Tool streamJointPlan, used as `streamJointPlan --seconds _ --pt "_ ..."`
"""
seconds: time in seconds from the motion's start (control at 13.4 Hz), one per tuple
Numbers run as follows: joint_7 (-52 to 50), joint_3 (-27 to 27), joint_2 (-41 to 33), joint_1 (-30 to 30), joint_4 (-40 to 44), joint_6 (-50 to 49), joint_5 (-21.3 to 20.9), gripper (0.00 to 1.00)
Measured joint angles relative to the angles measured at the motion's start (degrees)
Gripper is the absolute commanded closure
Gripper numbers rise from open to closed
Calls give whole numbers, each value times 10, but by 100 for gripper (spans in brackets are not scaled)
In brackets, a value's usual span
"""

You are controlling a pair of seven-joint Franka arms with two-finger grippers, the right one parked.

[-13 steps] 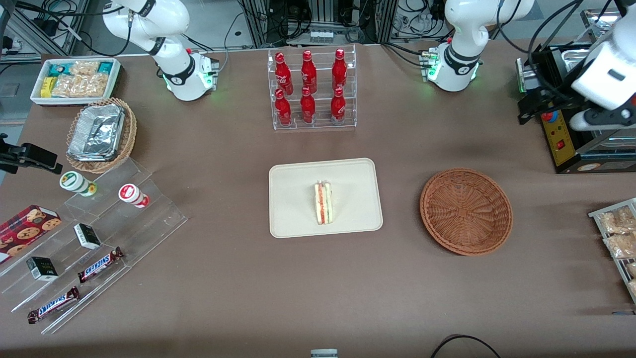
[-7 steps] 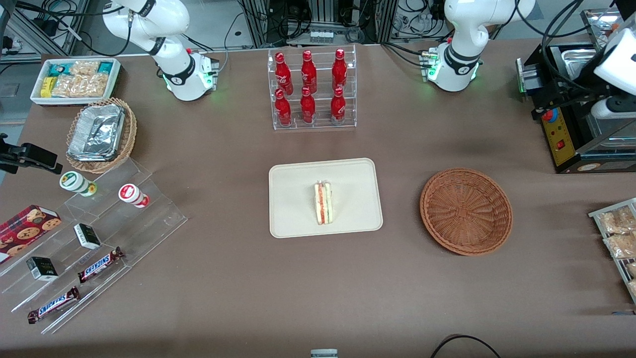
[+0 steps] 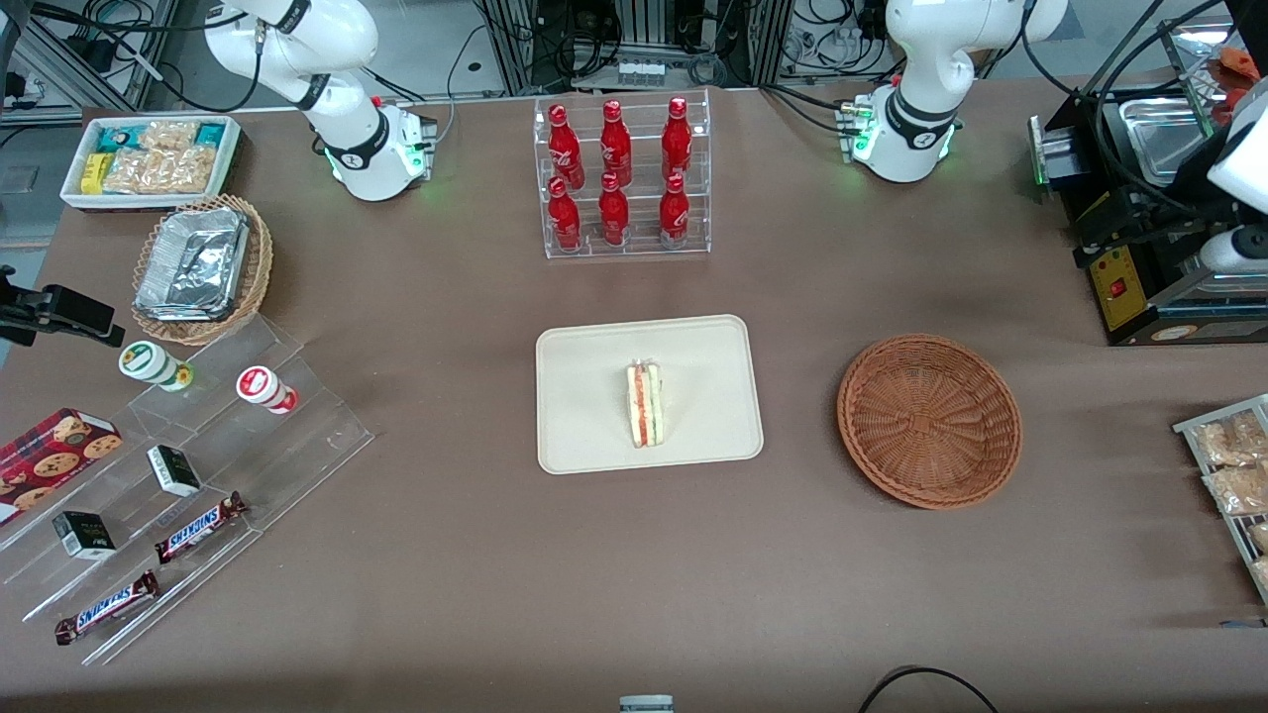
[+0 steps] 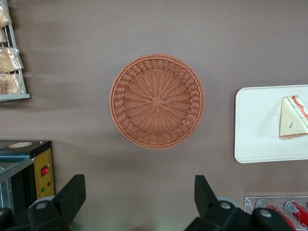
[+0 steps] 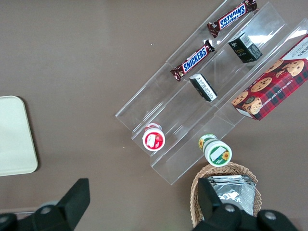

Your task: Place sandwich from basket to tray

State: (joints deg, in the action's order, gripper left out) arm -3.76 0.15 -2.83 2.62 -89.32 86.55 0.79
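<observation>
front view shows the small triangular sandwich (image 3: 645, 405) of pale bread, red and green filling along its cut edge, lying on the flat rectangular cream-beige tray (image 3: 584, 376) near the middle of the brown table (image 3: 634, 574). the round reddish-brown woven wicker basket (image 3: 929, 421) sits on the table beside the tray, toward the working arm's end, apart from it, with nothing inside.

farther from the front camera than the tray stands a clear acrylic rack of red bottles (image 3: 620, 176). toward the parked arm's end sit a lighter tan wicker basket holding foil containers (image 3: 201, 267) and a clear stepped display with snickers bars (image 3: 201, 526).

left wrist view looks straight down on the basket (image 4: 157, 100), with the tray (image 4: 255, 125) and sandwich (image 4: 293, 118) off to one side. the working arm's gripper (image 4: 139, 199) hangs high above the table, over the bare surface just beside the basket; its two dark fingers (image 4: 72, 195) are spread wide apart and hold nothing. in the front view only part of that arm shows, up at the working arm's end of the table.
</observation>
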Motion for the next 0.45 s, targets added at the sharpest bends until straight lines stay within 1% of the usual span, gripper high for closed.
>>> streamJointPlan --seconds 0.15,0.45 --pt "5 2 17 0 20 0 -12 0" --pt "24 4 29 0 43 -5 -14 0"
